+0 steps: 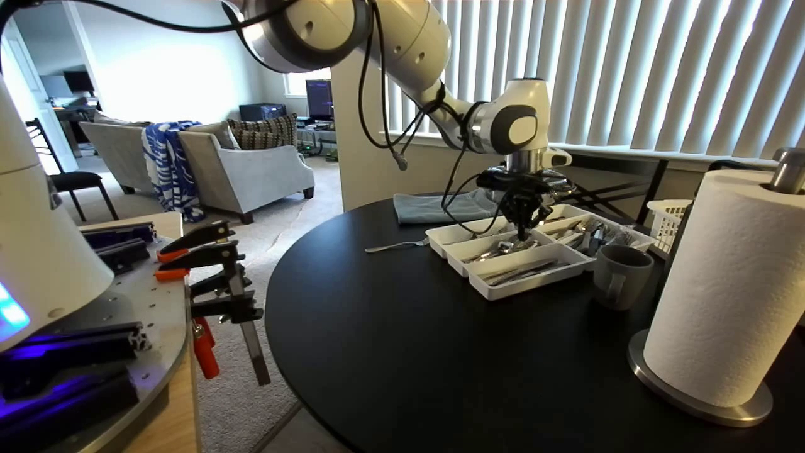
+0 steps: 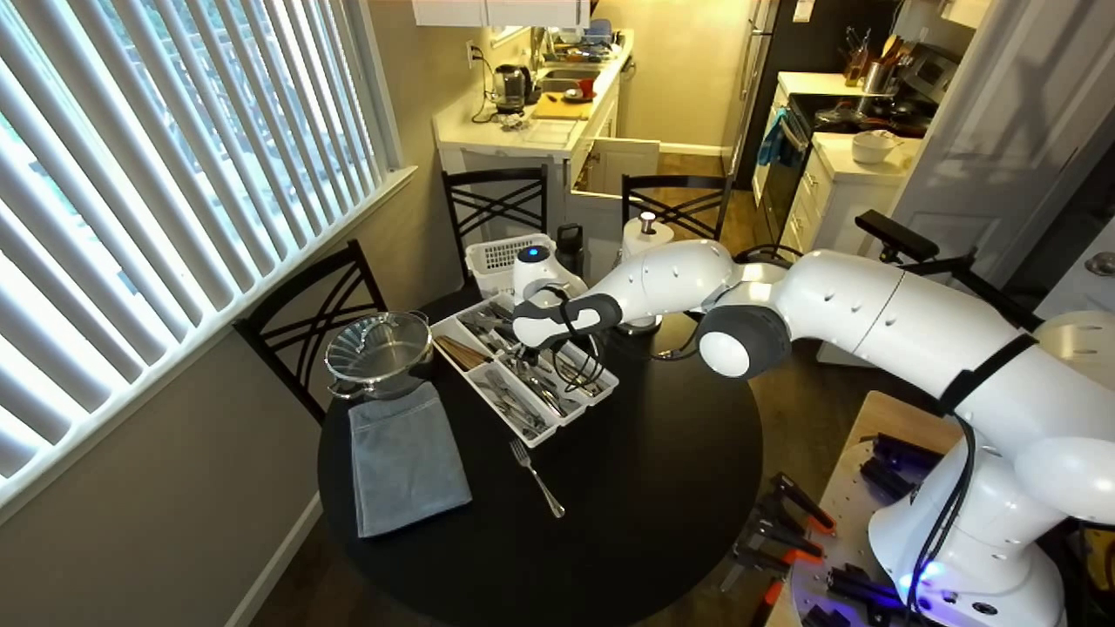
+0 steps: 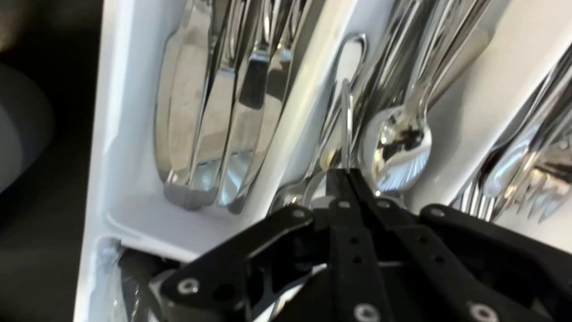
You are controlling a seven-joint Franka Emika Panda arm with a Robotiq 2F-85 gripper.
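My gripper [image 3: 347, 171] is shut on a thin metal utensil [image 3: 346, 120], seen nearly edge-on and rising from between its fingertips. The utensil's lower part is hidden behind the fingers. The fingers are over the spoon compartment of the white cutlery tray [image 3: 286, 138], with spoons [image 3: 397, 147] around the tips. Knives [image 3: 219, 120] lie in the compartment to the left and forks [image 3: 540, 188] to the right. In an exterior view the gripper [image 1: 523, 234] points down into the tray [image 1: 503, 290]. The tray [image 2: 542, 437] also shows in an exterior view, where the arm hides the fingers.
A single fork [image 2: 540, 481] lies on the black round table [image 2: 610, 531] beside the tray. A folded grey cloth [image 2: 408, 470] and a metal pot [image 2: 379, 353] stand nearby. A grey mug [image 1: 619, 280], paper towel roll [image 1: 723, 296] and white basket [image 2: 503, 255] are beyond the tray.
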